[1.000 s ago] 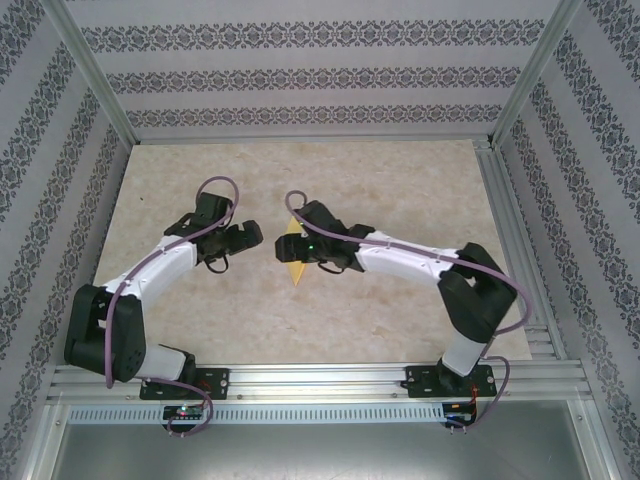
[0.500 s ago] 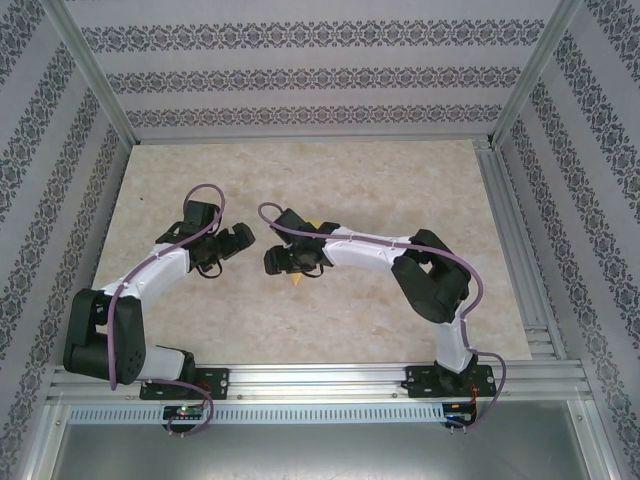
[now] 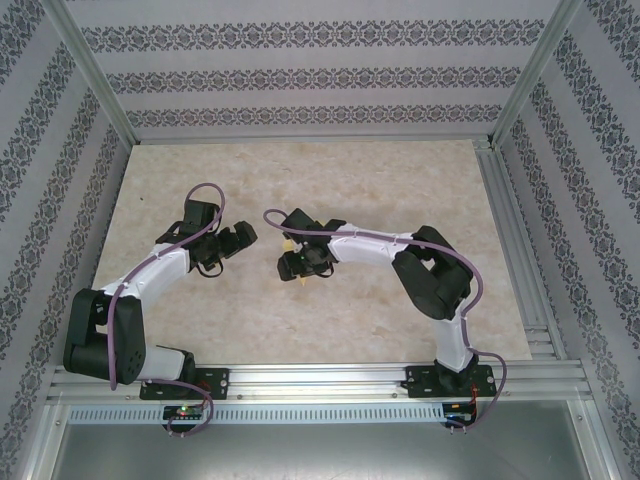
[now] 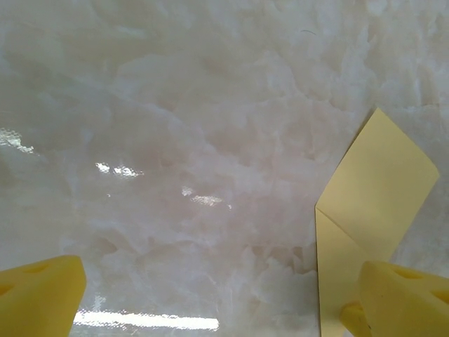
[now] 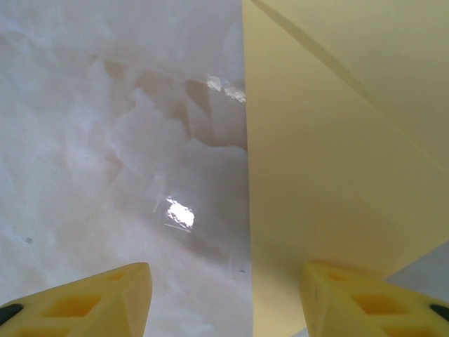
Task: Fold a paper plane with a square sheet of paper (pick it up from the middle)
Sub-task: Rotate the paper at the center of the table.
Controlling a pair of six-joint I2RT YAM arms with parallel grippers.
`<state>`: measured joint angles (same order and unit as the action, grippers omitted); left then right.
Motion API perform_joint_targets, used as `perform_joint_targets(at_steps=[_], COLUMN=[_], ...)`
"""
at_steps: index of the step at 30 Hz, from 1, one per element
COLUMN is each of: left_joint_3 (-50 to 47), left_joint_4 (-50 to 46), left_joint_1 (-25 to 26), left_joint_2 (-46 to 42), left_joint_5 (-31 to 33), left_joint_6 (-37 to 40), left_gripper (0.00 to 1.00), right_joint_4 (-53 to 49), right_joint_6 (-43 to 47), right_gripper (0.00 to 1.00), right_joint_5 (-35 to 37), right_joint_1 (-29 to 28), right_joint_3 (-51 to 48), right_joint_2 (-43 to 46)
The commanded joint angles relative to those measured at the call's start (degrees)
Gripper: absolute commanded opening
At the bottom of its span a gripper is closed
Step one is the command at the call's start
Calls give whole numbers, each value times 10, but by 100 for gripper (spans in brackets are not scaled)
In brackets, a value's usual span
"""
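The left arm (image 3: 150, 270) reached toward centre, its left claw (image 3: 243, 238) spread wide just beside the paper (image 3: 297, 281). The right arm (image 3: 370, 245) was bent at the elbow, the right claw (image 3: 287, 262) set over the paper with its fingers apart. The yellow paper, folded with diagonal creases, lay flat mid-tabletop (image 3: 400, 180). The tabletop was glossy pale marble. Patterned walls (image 3: 300, 80) enclosed it.

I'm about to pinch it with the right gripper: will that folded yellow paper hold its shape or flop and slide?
Likely floppy and light: the yellow paper looks thin and lies flat, folded into layers. It may skate before lifting, since the table is glossy with glare spots. An edge push could buckle it; the right gripper straddles its straight edge.
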<state>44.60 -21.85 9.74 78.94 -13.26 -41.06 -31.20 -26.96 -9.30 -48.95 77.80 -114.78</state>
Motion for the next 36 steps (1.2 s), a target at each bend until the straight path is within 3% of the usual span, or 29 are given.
perform_joint_targets(at_steps=[1, 6, 11, 16, 20, 24, 28, 36], left_joint_3=[-3, -3, -2, -5, -6, -14, -20, -23], left_joint_4=[26, 26, 24, 28, 31, 42, 50, 64], left_joint_1=[-8, -8, -8, -8, -7, -4, 4, 21], left_joint_2=[6, 6, 7, 9, 10, 9, 13, 20], left_joint_5=[-14, -22, -37, -45, -54, -66, -72, -88], left_joint_6=[-6, -2, 6, 6, 5, 2, -5, -19], left_gripper=[100, 100, 100, 100, 100, 100, 100, 100], right_joint_4=[-22, -41, -137, -151, -118, -49, 27, 28], right_joint_6=[53, 124, 242, 273, 220, 86, -14, -34], right_gripper=[58, 58, 58, 58, 59, 59, 52, 36], right_joint_5=[-10, -47, -70, -63, -37, 38, 73, 68], right_joint_1=[9, 23, 54, 80, 83, 77, 56, 56], right_joint_3=[-6, -23, -35, -60, -61, -79, -108, -88], right_joint_2=[-11, -18, -10, 47, 99, 149, 180, 125])
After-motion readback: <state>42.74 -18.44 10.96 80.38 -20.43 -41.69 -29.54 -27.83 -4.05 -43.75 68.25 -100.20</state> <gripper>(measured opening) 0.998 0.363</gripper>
